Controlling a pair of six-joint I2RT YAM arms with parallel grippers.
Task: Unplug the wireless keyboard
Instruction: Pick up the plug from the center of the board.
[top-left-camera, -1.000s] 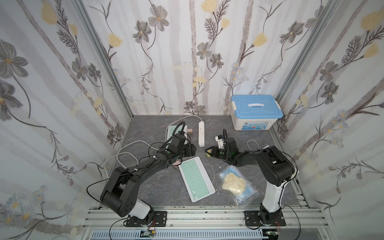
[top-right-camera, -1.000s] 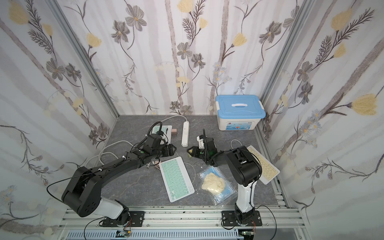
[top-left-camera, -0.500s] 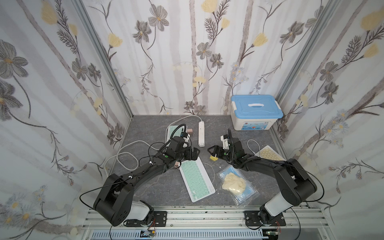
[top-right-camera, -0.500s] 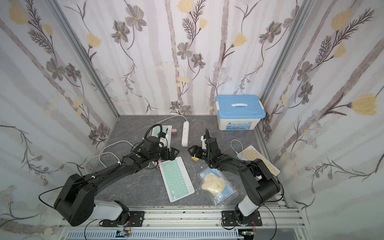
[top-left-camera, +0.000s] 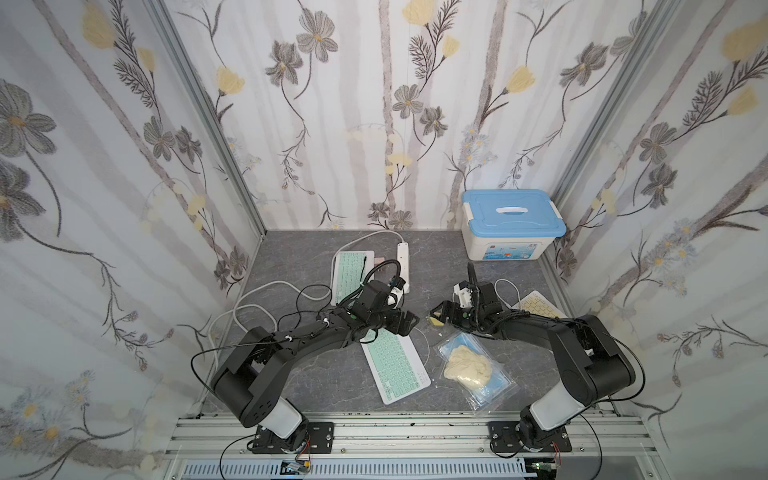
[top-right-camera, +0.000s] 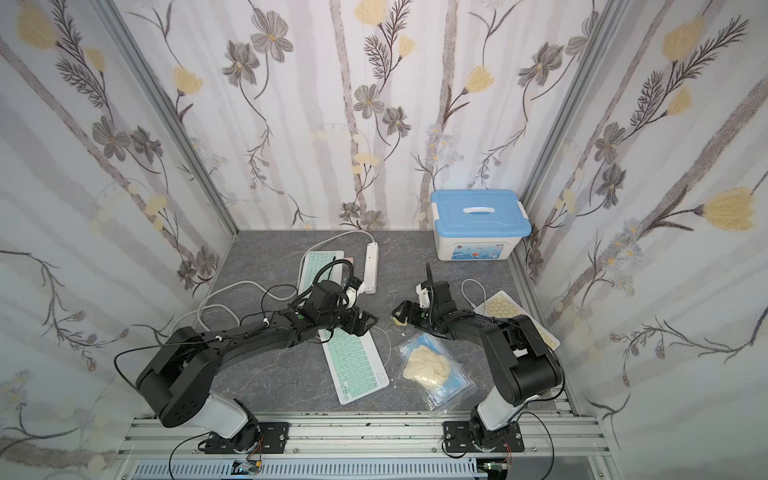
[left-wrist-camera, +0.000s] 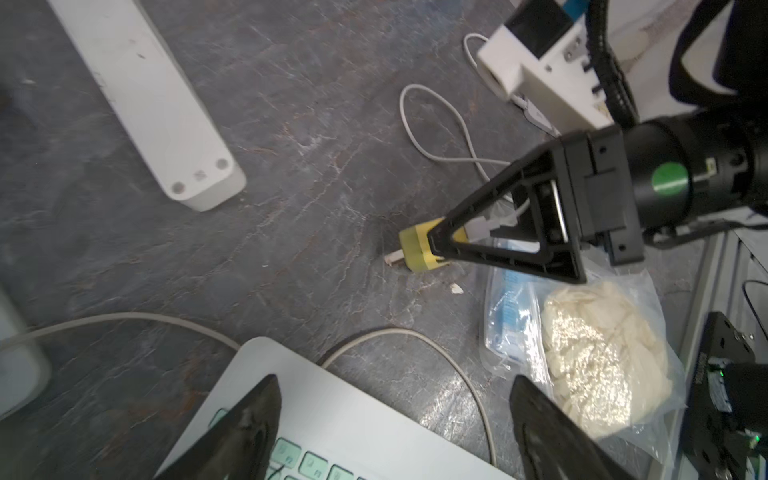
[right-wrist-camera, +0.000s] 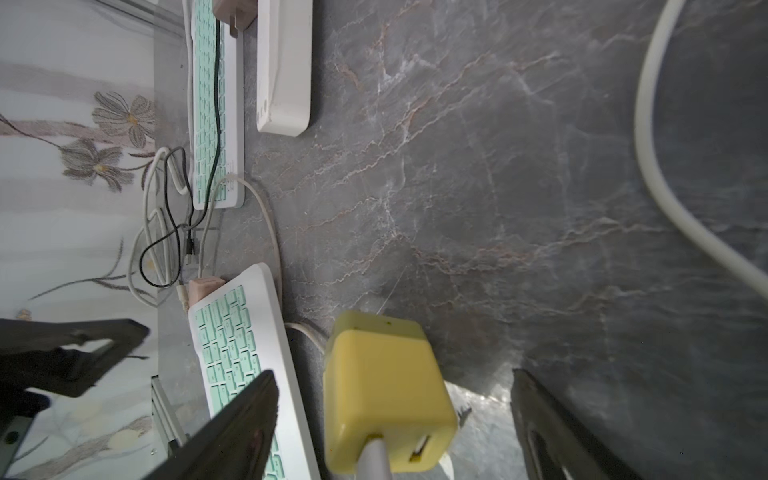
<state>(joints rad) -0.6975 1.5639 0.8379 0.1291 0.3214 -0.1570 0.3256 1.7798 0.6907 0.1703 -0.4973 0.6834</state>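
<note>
From where I stand, the pulling is still to come and bringing the left gripper to the plug is the step in hand. The yellow charger plug (top-left-camera: 435, 321) lies on the grey table (top-left-camera: 299, 374), just right of centre in both top views. It is well apart from the white power strip (top-left-camera: 402, 266) above it, so I take it to be out of its socket.

The right gripper (right-wrist-camera: 392, 374) straddles the plug with its claw spread wide. The right wrist view shows a gap between each finger and the plug, so nothing is clamped. The left gripper (left-wrist-camera: 395, 386) hangs over the upper end of the wireless keyboard (top-left-camera: 395, 365), its claw apart too and holding nothing.

The keyboard sits slantwise at lower centre, and a white cable (left-wrist-camera: 395, 331) loops out beside its upper edge. I cannot tell whether the cable is seated in the keyboard. If it is, one claw should pin the keyboard while the other pinches the connector and draws it straight out. If not, both arms need only free the cable from the plug without snagging the loop.

The blue-lidded box (top-left-camera: 513, 224) at upper right is shut, its contents hidden. A clear bag (top-left-camera: 473, 370), lower right of centre, holds a pale crumpled wad on something blue.
</note>
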